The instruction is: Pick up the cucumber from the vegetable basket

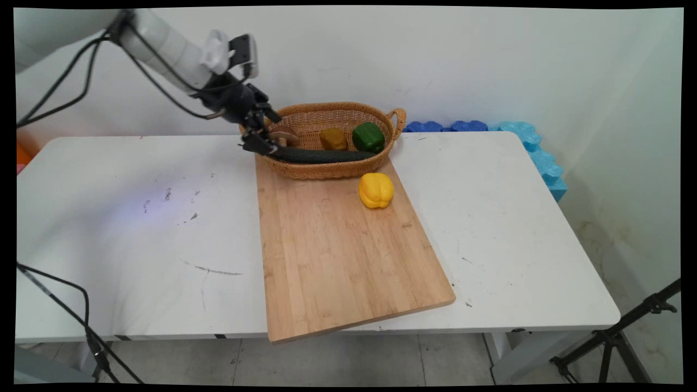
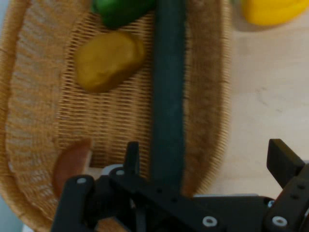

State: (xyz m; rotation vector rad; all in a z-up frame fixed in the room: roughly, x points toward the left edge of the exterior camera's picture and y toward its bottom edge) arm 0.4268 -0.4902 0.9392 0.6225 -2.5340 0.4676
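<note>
My gripper (image 1: 257, 142) hangs over the left end of a wicker basket (image 1: 393, 126), open. A long dark green cucumber (image 1: 321, 156) lies along the basket's near side. In the hand view the cucumber (image 2: 167, 96) runs up between the spread fingers (image 2: 131, 157), close to the left one and well apart from the right one. A brown mushroom (image 1: 283, 135) sits just beside the gripper, seen in the hand view as the mushroom (image 2: 71, 162) at the lower left. A potato (image 1: 332, 139) and a green pepper (image 1: 368, 137) lie further along in the basket.
The basket stands on the far end of a wooden cutting board (image 1: 337, 256). A yellow pepper (image 1: 375, 190) sits on the board just in front of the basket. Blue foam pieces (image 1: 536, 152) line the table's far right edge.
</note>
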